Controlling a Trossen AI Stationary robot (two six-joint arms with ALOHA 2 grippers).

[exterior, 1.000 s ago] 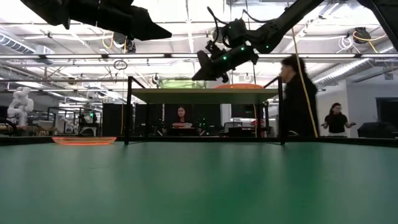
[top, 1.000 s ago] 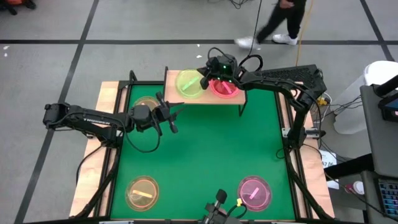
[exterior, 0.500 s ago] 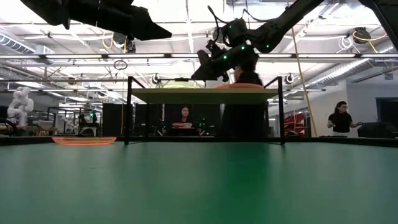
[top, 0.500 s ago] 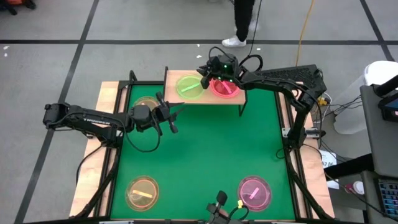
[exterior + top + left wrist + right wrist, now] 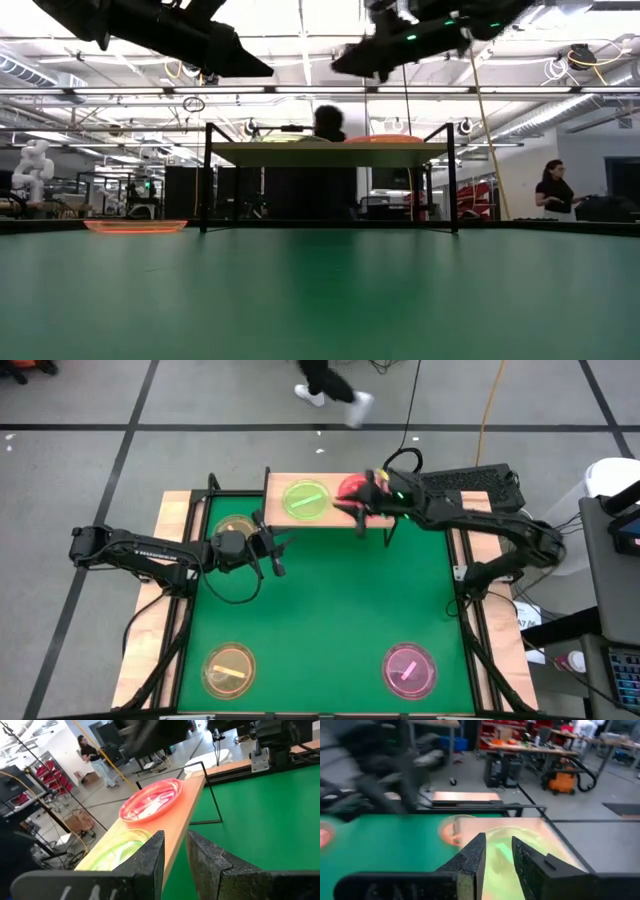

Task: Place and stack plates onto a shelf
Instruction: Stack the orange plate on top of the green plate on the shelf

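Even overhead light falls on the green table (image 5: pixel 330 610), casting only soft shadows. At table height, bright ceiling fixtures glare in the upper frame, leaving the shelf (image 5: pixel 325 153) and both arms as dark silhouettes. Motion blur smears the right wrist view, especially its upper left corner.

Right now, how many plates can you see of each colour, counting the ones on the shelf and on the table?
Green plate: 1, on the shelf
Red-pink plate: 1, on the shelf
Pink plate: 1, on the table
Orange plates: 2, on the table
Total: 5 plates
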